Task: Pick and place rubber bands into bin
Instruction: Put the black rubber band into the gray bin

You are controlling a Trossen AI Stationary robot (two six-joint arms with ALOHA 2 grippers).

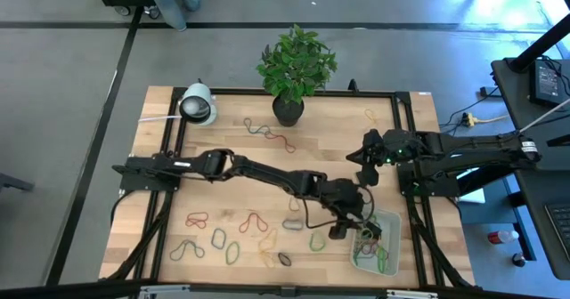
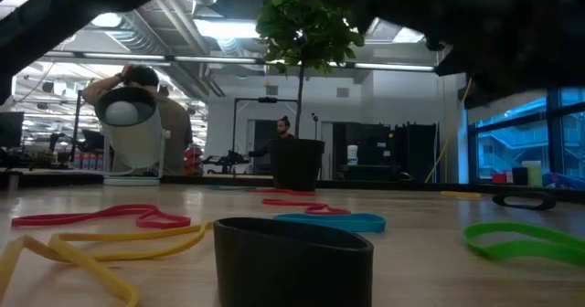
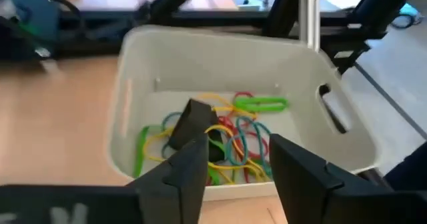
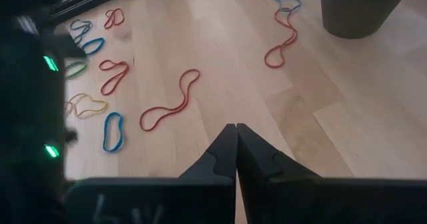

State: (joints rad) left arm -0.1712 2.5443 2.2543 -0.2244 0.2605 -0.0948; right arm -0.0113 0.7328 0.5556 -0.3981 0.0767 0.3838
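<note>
The bin [image 1: 381,243], a pale white tray, sits near the table's near right corner and holds a tangle of green, red and yellow rubber bands [image 3: 243,127]. My left gripper [image 3: 237,161] hangs open just above the bin's left rim. A black band [image 3: 192,123] stands in the bin just past one fingertip. Several loose bands [image 1: 223,237] lie flat on the table's near left part, and others [image 1: 267,134] by the plant pot. My right gripper [image 4: 236,141] is shut, hovering over bare wood right of the middle [image 1: 365,164]. My left gripper is open over the bin. The black band [image 3: 187,134] stands right by the tip of one finger [image 3: 190,161]. I cannot tell whether the finger touches the band.
A potted plant [image 1: 292,72] stands at the far edge's middle, and a white lamp-like device [image 1: 198,105] at the far left. In the low view a wide black band [image 2: 292,252] stands close to the camera, with yellow [image 2: 110,243], red [image 2: 101,217] and green [image 2: 526,238] bands around it.
</note>
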